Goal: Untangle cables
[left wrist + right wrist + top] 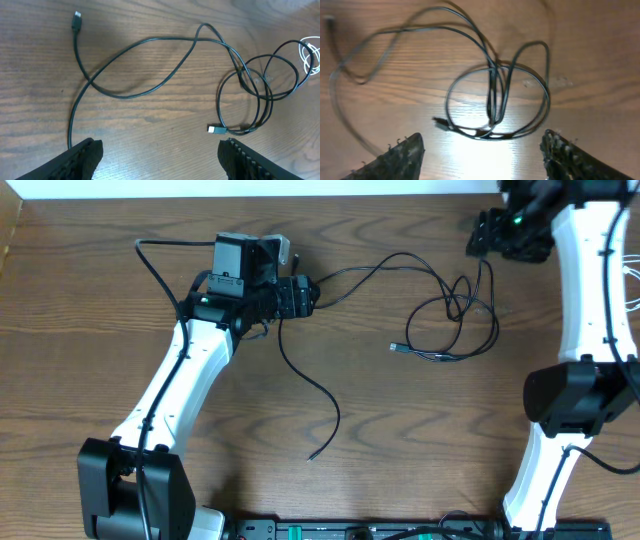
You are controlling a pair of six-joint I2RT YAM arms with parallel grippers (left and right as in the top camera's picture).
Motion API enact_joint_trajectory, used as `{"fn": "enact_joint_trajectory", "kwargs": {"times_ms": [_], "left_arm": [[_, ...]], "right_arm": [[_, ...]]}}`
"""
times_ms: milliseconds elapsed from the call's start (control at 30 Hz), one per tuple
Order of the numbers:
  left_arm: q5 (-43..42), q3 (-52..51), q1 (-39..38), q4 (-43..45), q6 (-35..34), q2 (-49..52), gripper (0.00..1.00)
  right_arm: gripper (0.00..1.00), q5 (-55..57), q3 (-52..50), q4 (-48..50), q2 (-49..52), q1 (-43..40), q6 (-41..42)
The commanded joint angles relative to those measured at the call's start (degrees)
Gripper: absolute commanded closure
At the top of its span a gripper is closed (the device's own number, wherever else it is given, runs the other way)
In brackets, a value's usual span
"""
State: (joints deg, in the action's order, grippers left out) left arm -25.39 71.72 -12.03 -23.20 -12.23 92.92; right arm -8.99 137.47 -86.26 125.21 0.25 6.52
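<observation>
A long black cable point(330, 280) lies on the wooden table. One end point(312, 455) trails toward the front, and the other coils into overlapping loops point(462, 320) with a small plug point(397, 348). My left gripper point(312, 297) is open and empty, just left of the cable's long run. In the left wrist view point(160, 155) the loops point(255, 85) lie ahead of the fingers, and a white cable point(309, 54) shows at the far right edge. My right gripper point(492, 235) is open and empty behind the loops, which its wrist view point(482, 150) shows point(495, 100) just ahead of the fingers.
The table's back edge point(300, 192) meets a white wall. A black equipment bar point(360, 530) lies along the front edge. The right arm's white links point(585, 300) stand right of the loops.
</observation>
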Motion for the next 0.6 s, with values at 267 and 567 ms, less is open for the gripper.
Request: {"fn": "enact_joint_trajectory", "kwargs": {"times_ms": [267, 567], "left_arm": [[-1.0, 1.6, -0.2, -0.8, -0.6, -0.2, 0.2], [-1.0, 1.6, -0.6, -1.0, -0.5, 0.3, 0.21]], "right_arm": [[0.45, 12.1, -16.4, 15.3, 0.3, 1.0, 11.7], [0.94, 11.5, -25.8, 21.7, 0.3, 0.9, 12.8]]}}
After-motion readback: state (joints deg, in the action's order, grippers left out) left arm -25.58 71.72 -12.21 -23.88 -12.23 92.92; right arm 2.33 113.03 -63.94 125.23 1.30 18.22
